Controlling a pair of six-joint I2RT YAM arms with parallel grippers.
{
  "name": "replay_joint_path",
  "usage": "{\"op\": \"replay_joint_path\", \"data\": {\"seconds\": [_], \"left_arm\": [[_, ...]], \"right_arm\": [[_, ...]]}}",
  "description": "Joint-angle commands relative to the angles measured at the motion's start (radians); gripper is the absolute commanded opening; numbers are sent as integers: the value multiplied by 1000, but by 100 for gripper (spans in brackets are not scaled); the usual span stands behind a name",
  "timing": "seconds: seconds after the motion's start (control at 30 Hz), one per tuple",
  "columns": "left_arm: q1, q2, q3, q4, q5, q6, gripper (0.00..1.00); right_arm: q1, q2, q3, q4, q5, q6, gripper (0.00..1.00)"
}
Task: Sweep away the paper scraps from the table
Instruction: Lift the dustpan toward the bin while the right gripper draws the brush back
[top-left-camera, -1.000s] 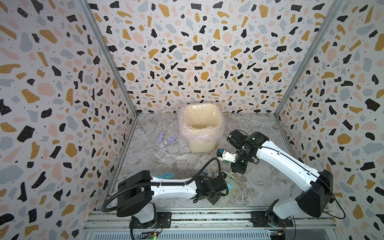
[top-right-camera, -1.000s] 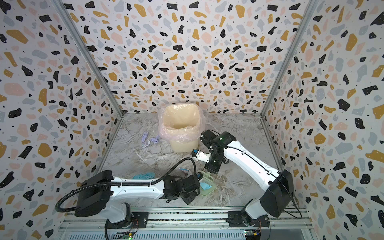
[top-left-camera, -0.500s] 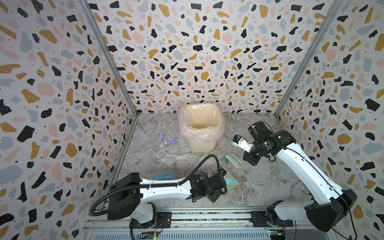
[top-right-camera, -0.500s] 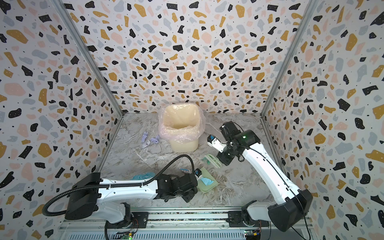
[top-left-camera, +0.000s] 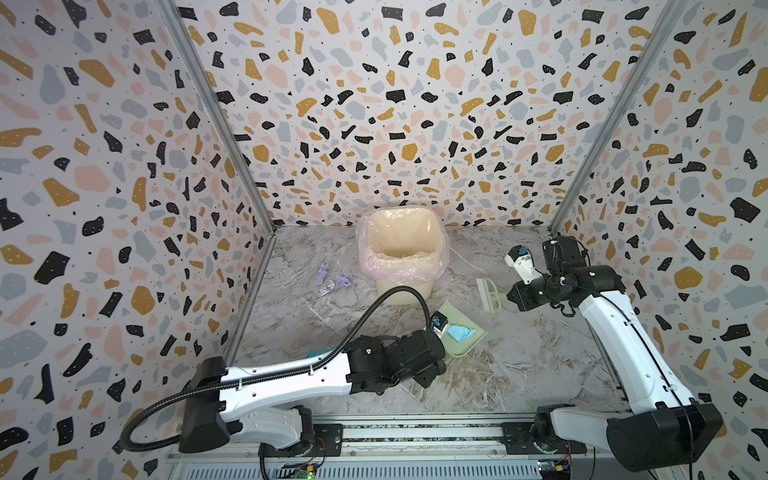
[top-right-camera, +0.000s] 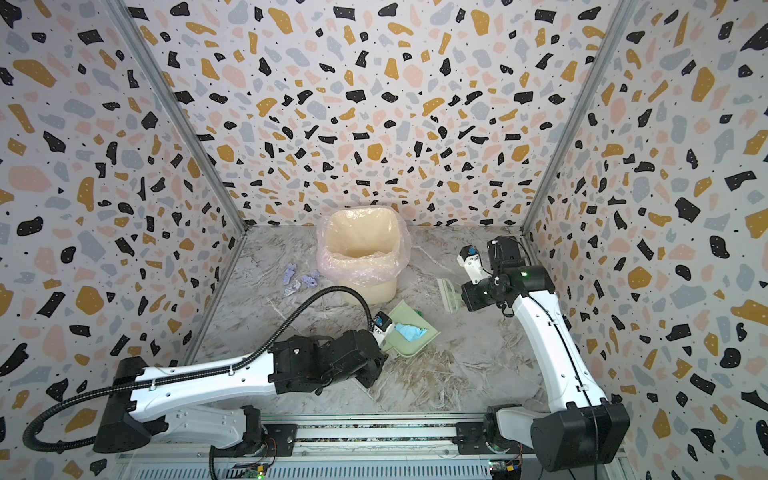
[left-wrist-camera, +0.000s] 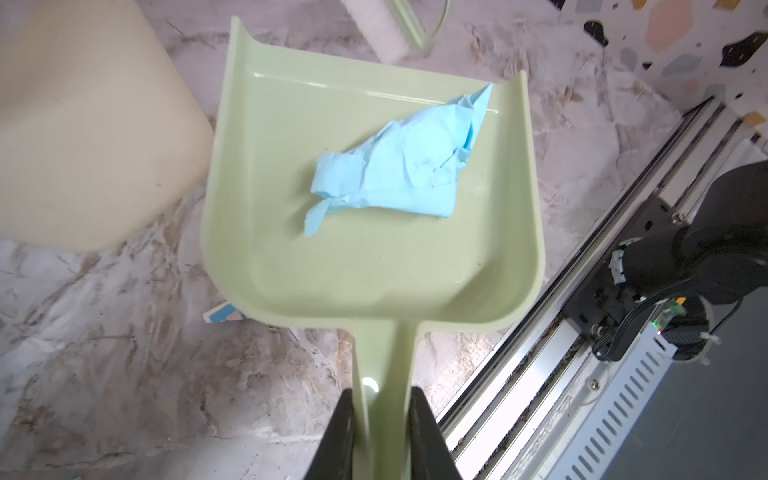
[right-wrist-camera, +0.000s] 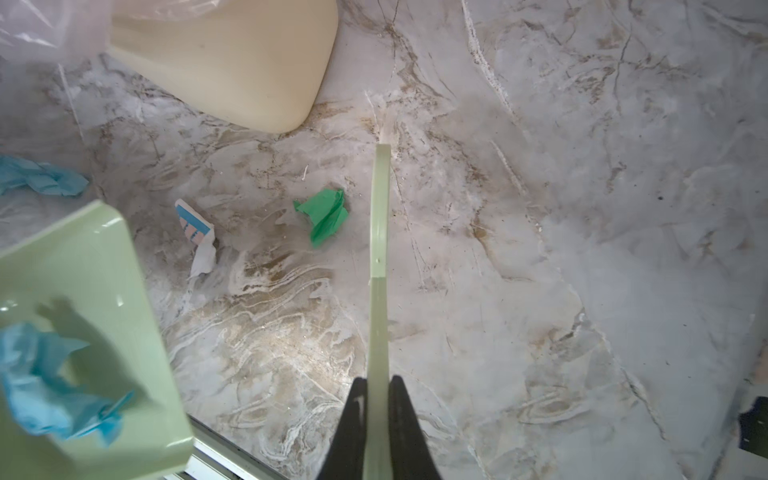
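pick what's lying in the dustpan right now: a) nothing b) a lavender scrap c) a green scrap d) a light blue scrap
D: a crumpled light blue scrap lies inside the dustpan, whose handle the left gripper holds, while the green scrap sits on the table outside it.

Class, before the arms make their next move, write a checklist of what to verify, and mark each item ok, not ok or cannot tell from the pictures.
1. Grip of the left tool on the dustpan handle: ok.
2. Grip of the right tool on the brush handle: ok.
3. The blue scrap lies inside the dustpan: ok.
4. Scraps gone from the table: not ok; a green scrap, a printed scrap and lavender scraps lie on it.
5. Whether the brush touches the table: cannot tell.
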Motion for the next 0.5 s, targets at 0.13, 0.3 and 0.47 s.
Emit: {"op": "replay_joint_path", "data": {"seconds": [0.13,0.3,0.47], "left_arm": [[-7,-82,122,-155,-130,-26,0],[-2,-99,229,-260,-193,-17,0],[79,-125,297,-375,-191,8,0]], "right_arm": [[-65,-51,-83,111,-180,144,0],[-73,-51,-117,100,-100,179,0],[-86,-47,-131,96,-105,185,0]]}}
